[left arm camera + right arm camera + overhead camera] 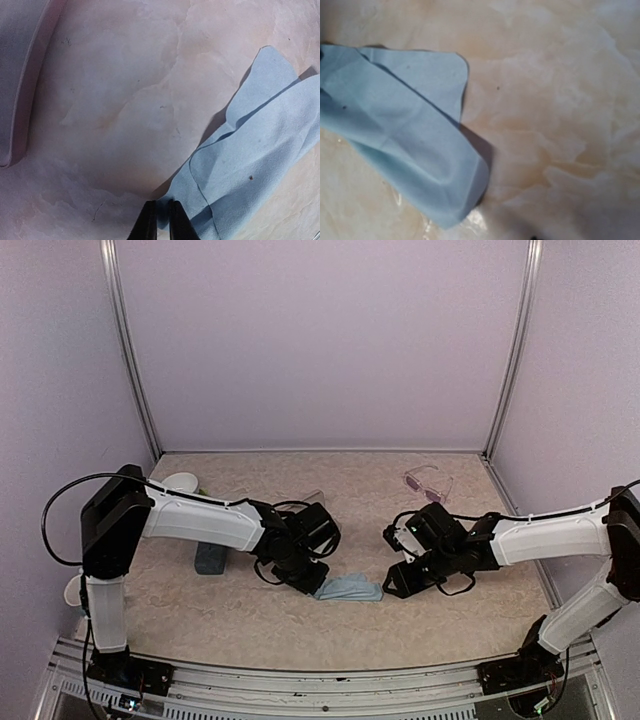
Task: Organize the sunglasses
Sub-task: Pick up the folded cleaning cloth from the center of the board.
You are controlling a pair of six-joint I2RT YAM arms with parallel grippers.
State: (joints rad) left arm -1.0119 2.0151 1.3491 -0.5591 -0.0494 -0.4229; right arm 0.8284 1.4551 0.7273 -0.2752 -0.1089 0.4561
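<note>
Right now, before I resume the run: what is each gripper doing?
Left gripper: closed on the cloth edge.
Right gripper: cannot tell.

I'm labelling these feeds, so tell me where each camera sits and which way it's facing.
Top external: above and behind the bases, looking down on the table; both arms show.
Left wrist: on the left arm, facing down at the light-blue cloth; left gripper at bottom edge.
Right wrist: on the right arm, facing down at the table; nothing of the robot clearly shows.
All three share that cloth.
</note>
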